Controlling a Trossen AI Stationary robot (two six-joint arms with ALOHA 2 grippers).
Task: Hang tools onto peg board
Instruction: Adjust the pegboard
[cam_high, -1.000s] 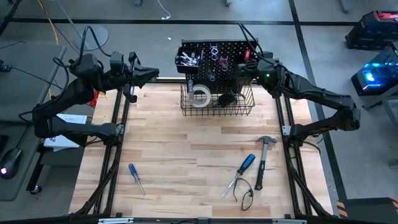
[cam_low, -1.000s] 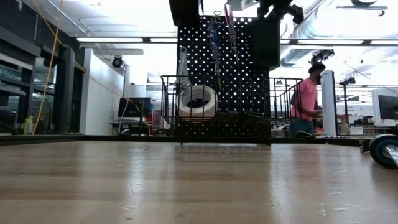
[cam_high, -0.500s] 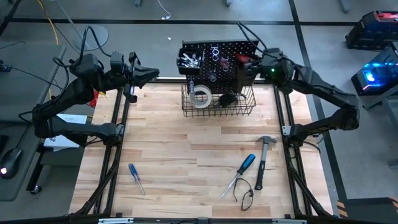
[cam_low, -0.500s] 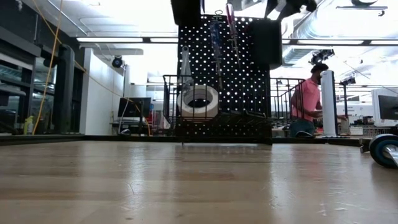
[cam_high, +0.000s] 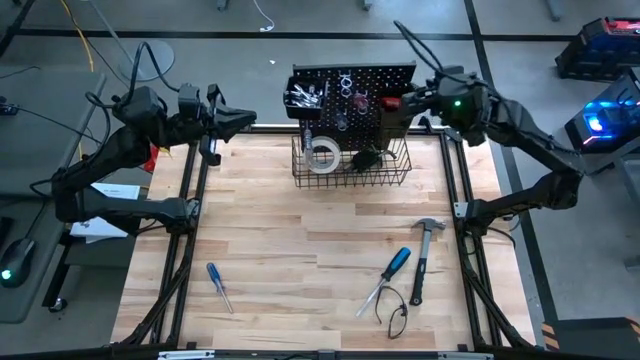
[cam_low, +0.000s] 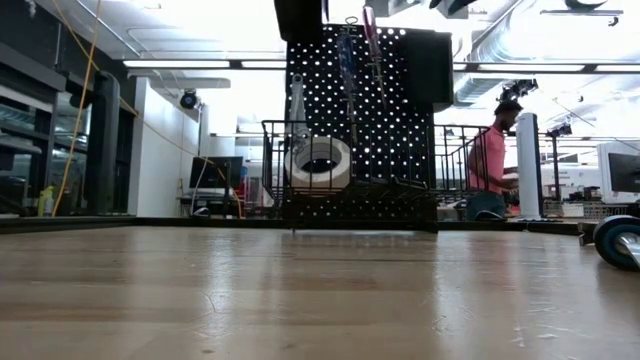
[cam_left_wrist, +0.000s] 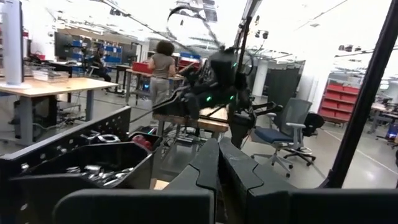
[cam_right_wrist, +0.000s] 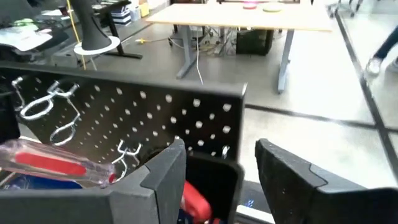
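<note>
Our right gripper (cam_right_wrist: 214, 177) above peg board (cam_high: 352, 85) bin, fingers apart, empty; risk we knock hung screwdriver (cam_right_wrist: 50, 163) when leaving

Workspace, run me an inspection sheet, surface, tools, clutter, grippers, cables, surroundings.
Surface: wooden table, bare middle.
Job's things: peg board upright at far edge; tape roll in its basket; hammer, blue screwdriver and another blue-handled tool lying on the table.
Clutter: pair of glasses by the hammer.
Grippers: right gripper open, above the board's top; left gripper shut, parked beside the board.
Cables: yellow cord on the floor.
Surroundings: person behind.
</note>
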